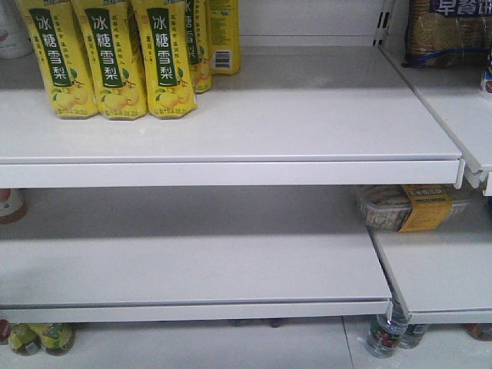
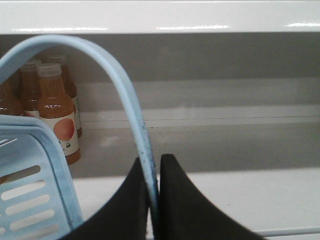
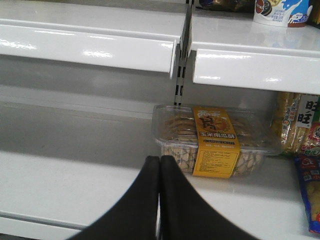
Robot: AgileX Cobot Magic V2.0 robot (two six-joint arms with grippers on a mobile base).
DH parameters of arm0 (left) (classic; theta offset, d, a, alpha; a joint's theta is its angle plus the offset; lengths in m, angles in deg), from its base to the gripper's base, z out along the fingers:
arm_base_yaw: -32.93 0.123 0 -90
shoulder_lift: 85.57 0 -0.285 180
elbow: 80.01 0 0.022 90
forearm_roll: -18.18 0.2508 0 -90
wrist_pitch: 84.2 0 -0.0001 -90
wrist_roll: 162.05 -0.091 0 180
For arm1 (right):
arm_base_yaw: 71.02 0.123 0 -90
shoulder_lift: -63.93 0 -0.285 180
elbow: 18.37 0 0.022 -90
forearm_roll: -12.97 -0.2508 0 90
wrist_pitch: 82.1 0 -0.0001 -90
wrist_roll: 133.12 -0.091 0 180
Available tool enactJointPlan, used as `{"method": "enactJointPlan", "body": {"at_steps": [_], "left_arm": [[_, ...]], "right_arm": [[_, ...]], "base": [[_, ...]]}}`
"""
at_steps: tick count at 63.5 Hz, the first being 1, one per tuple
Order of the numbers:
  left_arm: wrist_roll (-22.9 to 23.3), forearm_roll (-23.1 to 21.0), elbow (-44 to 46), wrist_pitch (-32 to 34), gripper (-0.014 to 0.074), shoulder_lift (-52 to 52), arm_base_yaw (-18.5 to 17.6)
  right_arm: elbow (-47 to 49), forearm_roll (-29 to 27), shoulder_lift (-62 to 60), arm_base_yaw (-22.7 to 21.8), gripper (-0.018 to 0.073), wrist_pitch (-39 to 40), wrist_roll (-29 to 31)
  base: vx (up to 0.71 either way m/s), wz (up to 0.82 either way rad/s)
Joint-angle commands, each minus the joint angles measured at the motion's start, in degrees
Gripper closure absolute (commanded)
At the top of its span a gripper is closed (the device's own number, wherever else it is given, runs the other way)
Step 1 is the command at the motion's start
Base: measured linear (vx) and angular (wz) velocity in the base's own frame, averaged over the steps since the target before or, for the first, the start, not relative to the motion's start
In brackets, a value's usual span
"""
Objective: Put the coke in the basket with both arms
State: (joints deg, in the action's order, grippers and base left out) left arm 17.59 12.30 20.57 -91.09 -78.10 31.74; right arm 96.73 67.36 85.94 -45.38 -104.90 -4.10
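Observation:
In the left wrist view my left gripper (image 2: 152, 159) is shut on the light-blue swing handle (image 2: 120, 80) of the basket, which arches up and left from the jaws. The basket's (image 2: 35, 195) slotted side hangs at the lower left. My right gripper (image 3: 160, 159) is shut with nothing between its black fingers, hovering over a white shelf (image 3: 75, 185) just left of a clear snack box. The coke is out of view in every frame. Neither gripper shows in the front view.
Brown drink bottles (image 2: 56, 112) stand behind the basket. A clear biscuit box with a yellow label (image 3: 215, 142) sits on the shelf by my right gripper. Yellow pear-drink bottles (image 1: 115, 58) fill the upper shelf's left; white shelf edges (image 1: 231, 173) stack above and below.

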Motion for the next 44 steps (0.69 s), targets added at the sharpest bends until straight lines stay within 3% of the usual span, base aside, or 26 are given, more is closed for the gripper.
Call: {"method": "enactJointPlan", "body": {"at_steps": [1,44], "left_arm": [[-2.70,2.67,1.67,8.95,0.0603,-1.29,0.04],[-2.70,2.67,1.82,8.95,0.0603,-1.24,0.04]], "right_arm": [[1.53,1.50,0.41,-0.41,0.0569,2.39,0.20],[1.53,1.50,0.41,-0.41,0.0569,2.39,0.20]], "base": [[0.00,0.00],[0.00,0.00]]}}
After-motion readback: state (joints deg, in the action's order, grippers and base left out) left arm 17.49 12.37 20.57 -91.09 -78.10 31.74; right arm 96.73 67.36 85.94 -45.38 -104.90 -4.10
